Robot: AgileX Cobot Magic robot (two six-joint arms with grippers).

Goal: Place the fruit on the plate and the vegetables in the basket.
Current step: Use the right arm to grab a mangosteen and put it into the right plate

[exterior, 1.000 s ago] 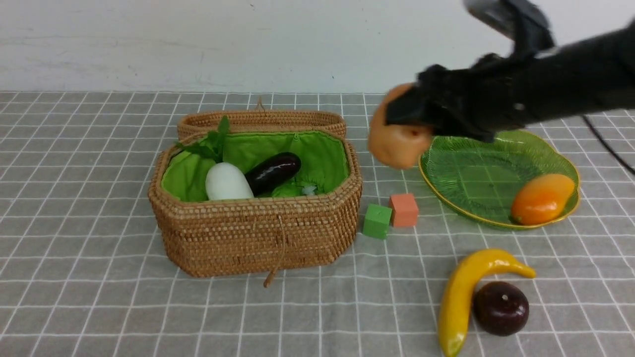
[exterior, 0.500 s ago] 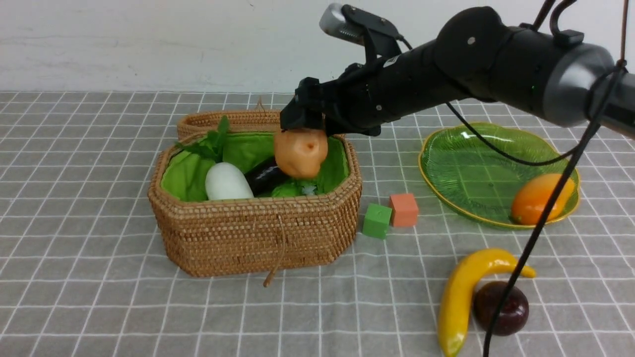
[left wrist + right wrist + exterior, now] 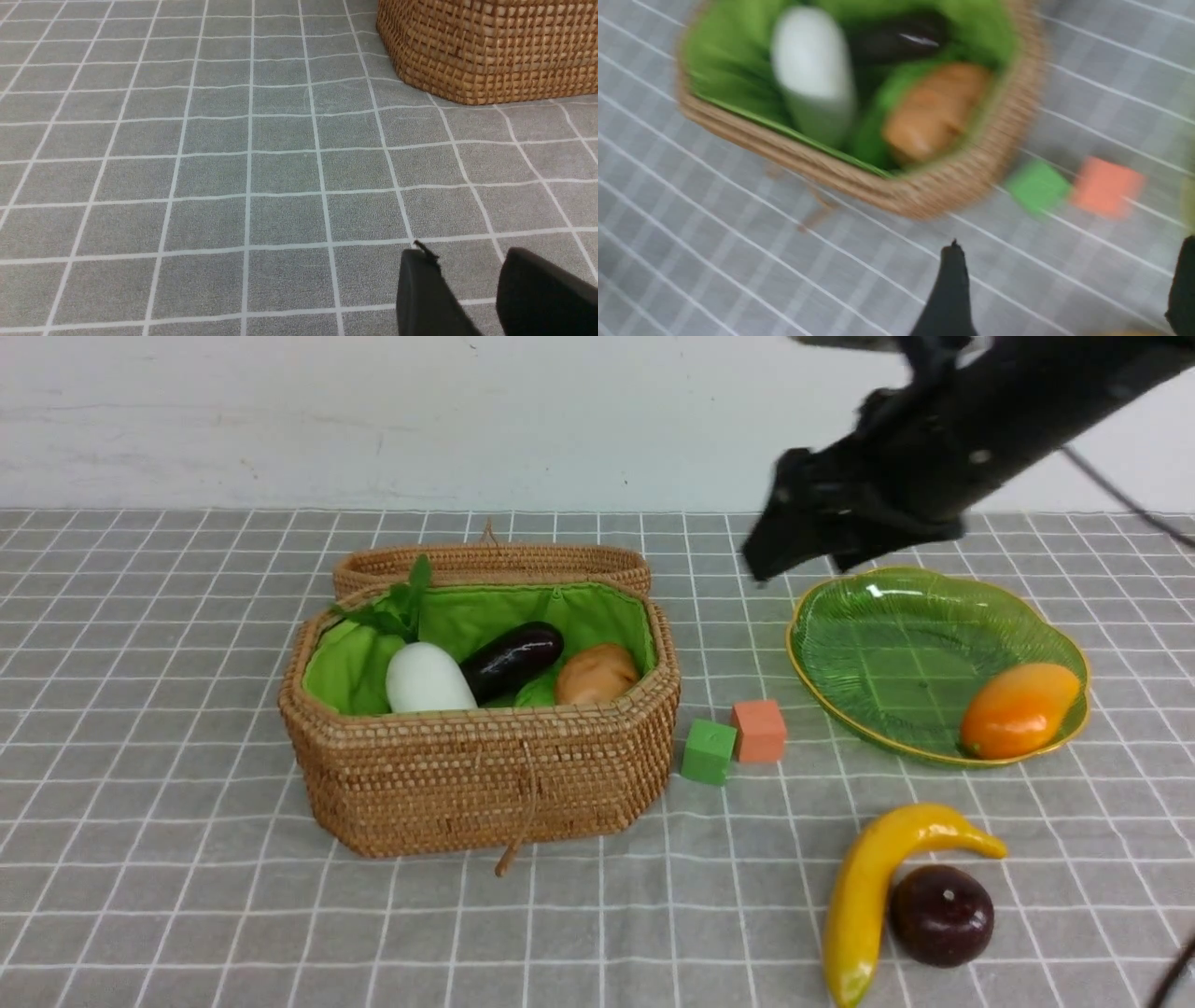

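Blurred, half cut off, the right gripper (image 3: 1066, 266) seems open.

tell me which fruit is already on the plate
The orange-yellow mango, on the plate by its right rim; the banana and dark round fruit lie on the cloth.

Even, bright light; soft shadows; glare on plate (image 3: 878, 593); right wrist view motion-blurred.

Right hand (image 3: 798, 555) blurred (basket (image 3: 490, 51) cropped in left wrist view)
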